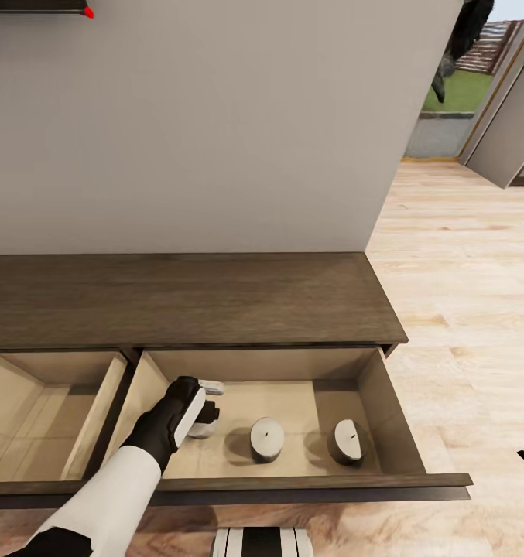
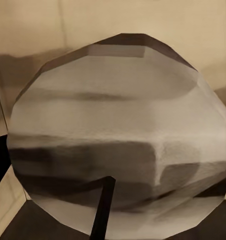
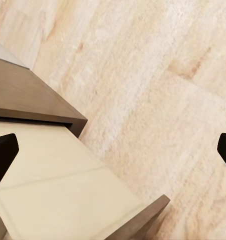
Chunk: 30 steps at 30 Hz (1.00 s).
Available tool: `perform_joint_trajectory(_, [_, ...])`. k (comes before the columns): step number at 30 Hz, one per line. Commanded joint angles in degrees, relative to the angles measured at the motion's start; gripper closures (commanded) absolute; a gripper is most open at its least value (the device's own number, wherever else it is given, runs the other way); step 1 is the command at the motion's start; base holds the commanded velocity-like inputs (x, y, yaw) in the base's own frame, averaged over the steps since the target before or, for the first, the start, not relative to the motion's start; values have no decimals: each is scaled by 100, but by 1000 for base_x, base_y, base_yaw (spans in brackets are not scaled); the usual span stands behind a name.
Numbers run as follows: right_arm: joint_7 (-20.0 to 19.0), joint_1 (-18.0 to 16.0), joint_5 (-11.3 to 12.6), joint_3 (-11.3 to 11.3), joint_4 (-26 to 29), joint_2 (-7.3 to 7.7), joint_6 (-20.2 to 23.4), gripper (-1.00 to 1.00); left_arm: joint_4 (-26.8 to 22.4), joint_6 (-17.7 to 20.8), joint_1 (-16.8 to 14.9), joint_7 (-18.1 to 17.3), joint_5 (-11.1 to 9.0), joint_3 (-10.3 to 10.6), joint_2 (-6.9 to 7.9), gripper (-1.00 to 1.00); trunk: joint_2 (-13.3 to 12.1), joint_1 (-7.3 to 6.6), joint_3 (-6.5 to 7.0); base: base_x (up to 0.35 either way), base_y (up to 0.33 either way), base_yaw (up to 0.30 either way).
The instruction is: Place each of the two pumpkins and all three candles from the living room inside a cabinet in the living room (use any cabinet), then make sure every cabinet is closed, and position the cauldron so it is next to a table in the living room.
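Item: third candle (image 1: pixel 202 425), small, stiff, light, smooth-sided; I am clamping my left gripper (image 1: pixel 205 408) across its round wall. 2 candles (image 1: pixel 266 439) are standing just beyond my fingertips in the cabinet (image 1: pixel 215 298) drawer.

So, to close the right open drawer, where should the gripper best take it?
Probably at the drawer front, pushed from the room side toward the wall: it is flat, without handle, and the candles lie behind it. The left gripper is inside now.

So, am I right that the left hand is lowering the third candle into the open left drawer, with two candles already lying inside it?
Not quite: it is the right drawer, not the left. The head view shows the left hand at a candle there, beside the two other candles.
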State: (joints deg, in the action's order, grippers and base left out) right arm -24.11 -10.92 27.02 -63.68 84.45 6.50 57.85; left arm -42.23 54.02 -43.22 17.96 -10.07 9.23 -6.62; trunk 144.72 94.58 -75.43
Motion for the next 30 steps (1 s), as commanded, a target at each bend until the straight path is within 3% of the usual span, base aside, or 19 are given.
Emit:
perform_joint_trajectory(1, [-59, -6, -49, -13, 1, 0, 29, -100, -15, 29, -2, 37, -41, 17, 3, -100, 2, -1, -4, 0, 0, 0])
perform_joint_trajectory(11, [-56, -6, -51, -13, 1, 0, 30, -100, -50, 116, -2, 34, -44, 17, 3, -100, 2, -1, -4, 0, 0, 0])
perform_joint_trajectory(18, [-59, -6, -49, -20, 1, 13, 33, -100, -524, 574, 47, 58, -40, 17, 5, -100, 2, -1, -4, 0, 0, 0])
perform_joint_trajectory(30, [-59, -6, -48, -17, 1, 18, 34, -100, -766, 598, 59, 59, -56, 18, 11, -100, 2, -1, -4, 0, 0, 0])
